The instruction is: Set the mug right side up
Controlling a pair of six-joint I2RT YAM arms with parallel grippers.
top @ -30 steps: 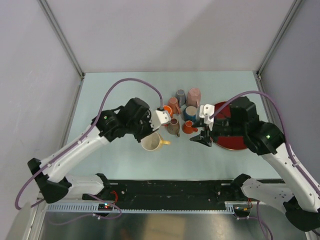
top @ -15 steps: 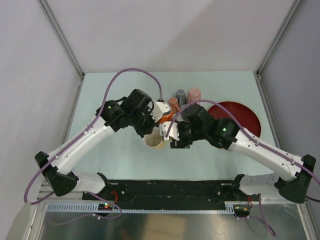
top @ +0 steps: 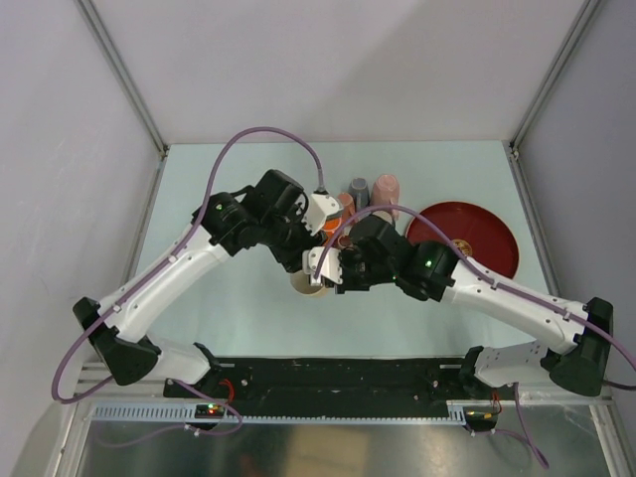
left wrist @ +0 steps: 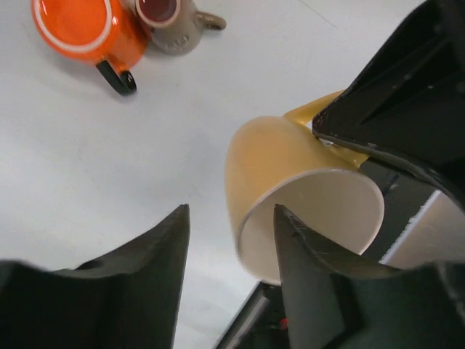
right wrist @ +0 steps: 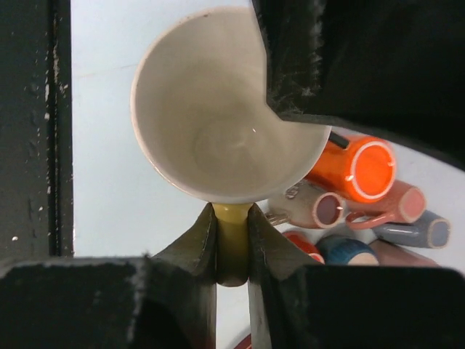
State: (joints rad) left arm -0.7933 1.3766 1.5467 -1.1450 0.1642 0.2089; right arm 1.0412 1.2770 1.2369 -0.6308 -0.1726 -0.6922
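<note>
Starting up top: can make out the yellow mug [top: 310, 285] near the middle of the pale bench [top: 199, 189], with its pale inside turned toward the camera. Crowded on two sides, by the left hand [top: 298, 260] from behind and the right hand [top: 326, 278] at its right edge. Cannot judge either grip from up here, nor whether the mug is resting on the bench or lifted. Also spotting a cluster of cups [top: 366, 194] further back and a red plate [top: 467, 243] off to the right.

Switching to the left wrist: looking out between two fingers spread apart, released, with the mug's rim partly in the gap. Finding the mug just ahead, tipped on a slant, handle tucked under black right-hand parts. Noting an orange mug [left wrist: 80, 25] and a tan mug [left wrist: 171, 22] at the top edge, well apart from it.

Over to the right wrist: staring straight into the mug's mouth. Clenched tight on the yellow handle [right wrist: 232, 247], one finger either side, touching. Blocked at upper right by the black left hand overlapping the rim.
</note>
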